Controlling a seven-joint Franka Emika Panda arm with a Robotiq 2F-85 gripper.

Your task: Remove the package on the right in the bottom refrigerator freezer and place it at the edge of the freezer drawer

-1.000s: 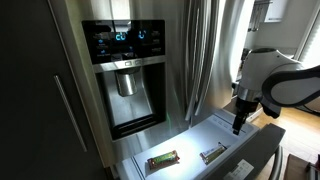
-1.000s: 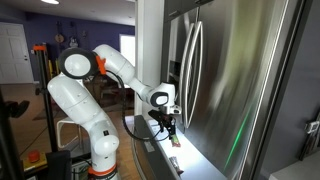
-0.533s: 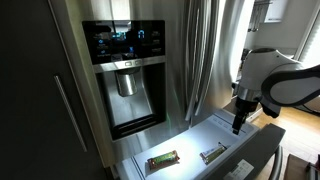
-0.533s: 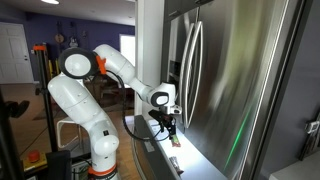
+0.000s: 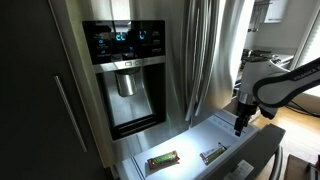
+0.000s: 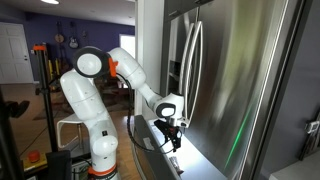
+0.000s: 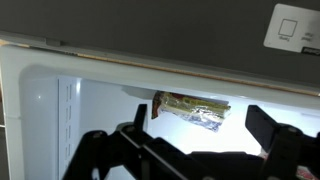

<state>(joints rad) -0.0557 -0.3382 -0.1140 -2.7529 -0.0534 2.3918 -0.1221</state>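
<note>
Start with the package (image 5: 211, 154): flat on the lit white floor of the freezer drawer (image 5: 258, 152), on the right side, a little behind the dark front rim, with nothing on it or against it. Lies low and thin, so probably needs a grip from straight above, across the narrow width. Just to its left, note a green packet (image 5: 162, 160) of much the same size, apart from it and not wanted here; best kept clear of on the way down. Farther out, above the right rear of the drawer, find the pincer (image 5: 238, 128), hanging point-down from the arm, higher than the package and well apart from it. Released and carrying nothing: in the wrist view, see both dark fingers (image 7: 275, 130) spread wide, with a foil-ended packet (image 7: 193, 110) lying beyond them on the white floor. That is the wanted one of the two packets. Held open and upright, presumably to come down over the target rather than slide in from the side. Judged as the approach only, with lifting and setting at the drawer's edge not yet done. Close behind, mind the steel doors of the refrigerator freezer (image 6: 230, 80), leaving the arm little room on that side.
</note>
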